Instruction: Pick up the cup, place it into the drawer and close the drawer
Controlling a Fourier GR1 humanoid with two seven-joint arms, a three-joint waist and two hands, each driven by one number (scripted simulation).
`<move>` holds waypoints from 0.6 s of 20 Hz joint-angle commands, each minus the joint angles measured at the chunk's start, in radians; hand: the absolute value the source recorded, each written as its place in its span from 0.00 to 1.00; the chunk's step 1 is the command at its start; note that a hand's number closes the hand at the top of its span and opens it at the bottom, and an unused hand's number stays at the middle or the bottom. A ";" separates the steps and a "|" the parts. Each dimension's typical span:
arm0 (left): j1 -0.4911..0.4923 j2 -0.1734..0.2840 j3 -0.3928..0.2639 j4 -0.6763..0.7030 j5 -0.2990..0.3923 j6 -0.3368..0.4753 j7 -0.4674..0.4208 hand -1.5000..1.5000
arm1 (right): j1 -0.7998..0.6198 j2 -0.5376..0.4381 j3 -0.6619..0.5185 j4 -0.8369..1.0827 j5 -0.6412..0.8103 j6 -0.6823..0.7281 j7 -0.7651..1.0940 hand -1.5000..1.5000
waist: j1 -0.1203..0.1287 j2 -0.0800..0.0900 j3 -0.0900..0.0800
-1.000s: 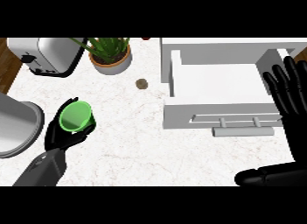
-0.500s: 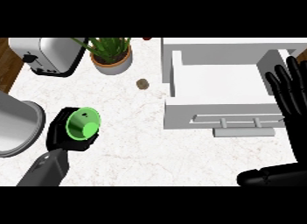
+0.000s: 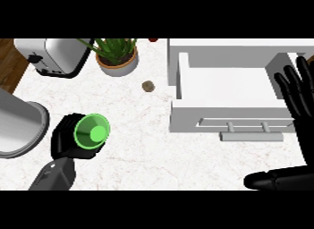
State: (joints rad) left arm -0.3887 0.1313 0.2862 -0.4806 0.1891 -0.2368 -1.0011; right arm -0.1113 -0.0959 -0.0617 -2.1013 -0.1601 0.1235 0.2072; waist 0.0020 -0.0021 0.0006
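Cup (image 3: pixel 92 133) now tipped more, green inside faces up; left hand (image 3: pixel 70 139) has carried it a bit right. Fingers curled round cup, near big grey pot (image 3: pixel 14 123). Right hand (image 3: pixel 303 91) rests by drawer (image 3: pixel 225 85), fingers straight, apart. Step: carrying cup. Next, I think: move cup right, over open drawer, lower it in.

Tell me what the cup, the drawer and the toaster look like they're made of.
Cup: probably plastic, uniform bright green, matte. Drawer: plain white panels, likely painted wood or laminate, with a pale grey bar handle. Toaster: looks like brushed metal, silver sides with dark trim.
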 commanded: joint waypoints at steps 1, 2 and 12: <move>0.053 0.002 -0.011 -0.086 0.023 -0.092 -0.065 1.00 | 0.100 0.023 0.035 -0.059 0.007 0.022 -0.035 0.00 | -0.003 -0.001 0.000; 0.063 -0.044 -0.039 -0.153 0.008 -0.050 -0.075 1.00 | 0.016 0.025 0.035 -0.028 0.039 -0.030 0.020 0.00 | 0.007 -0.002 0.000; 0.131 -0.077 -0.197 -0.688 0.044 -0.023 0.342 1.00 | 0.054 0.016 0.001 0.035 0.013 0.019 -0.070 0.00 | 0.016 -0.005 0.001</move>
State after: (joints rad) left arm -0.3089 0.0840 0.1475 -0.9575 0.2155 -0.2603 -0.7879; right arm -0.0670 -0.0804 -0.0480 -2.1012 -0.1466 0.1293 0.1817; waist 0.0124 -0.0063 0.0014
